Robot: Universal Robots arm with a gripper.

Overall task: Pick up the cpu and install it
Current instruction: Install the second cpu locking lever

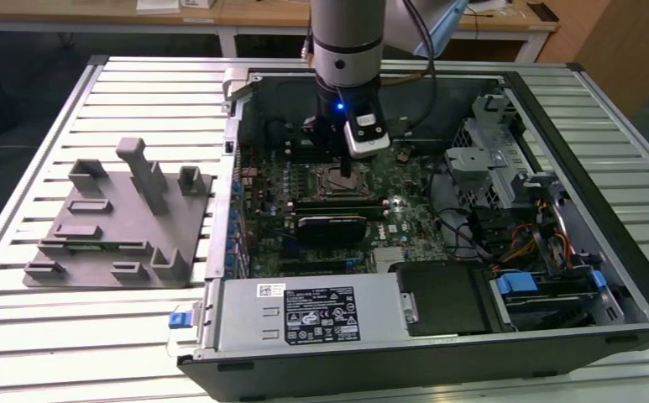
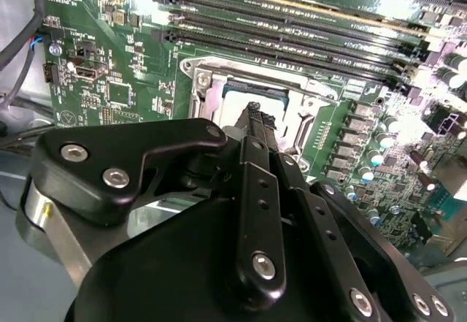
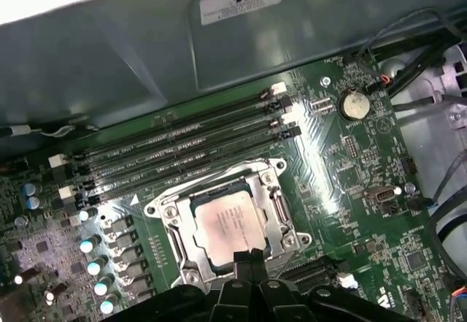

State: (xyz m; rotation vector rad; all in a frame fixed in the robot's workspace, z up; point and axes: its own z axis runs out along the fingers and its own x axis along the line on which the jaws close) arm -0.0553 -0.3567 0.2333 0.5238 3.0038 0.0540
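Observation:
The cpu [image 3: 225, 223], a silver square chip, lies flat inside the metal socket frame [image 3: 164, 211] on the green motherboard [image 3: 343, 183]. In the second wrist view the cpu [image 2: 232, 104] shows as a pale patch beyond the fingertips. My gripper [image 3: 249, 256] hangs just over the edge of the chip, its two black fingers pressed together with nothing between them. The exterior view has the gripper [image 1: 349, 173] reaching down into the open computer case [image 1: 593, 277], right above the socket.
Memory slots [image 3: 182, 154] run beside the socket, and a row of capacitors [image 3: 95, 263] lines its other side. A grey fixture plate with upright posts [image 1: 122, 222] stands on the slatted table at the exterior view's left. Power supply [image 1: 301, 315], drive cage [image 1: 492, 143] and cables [image 1: 504, 239] crowd the case.

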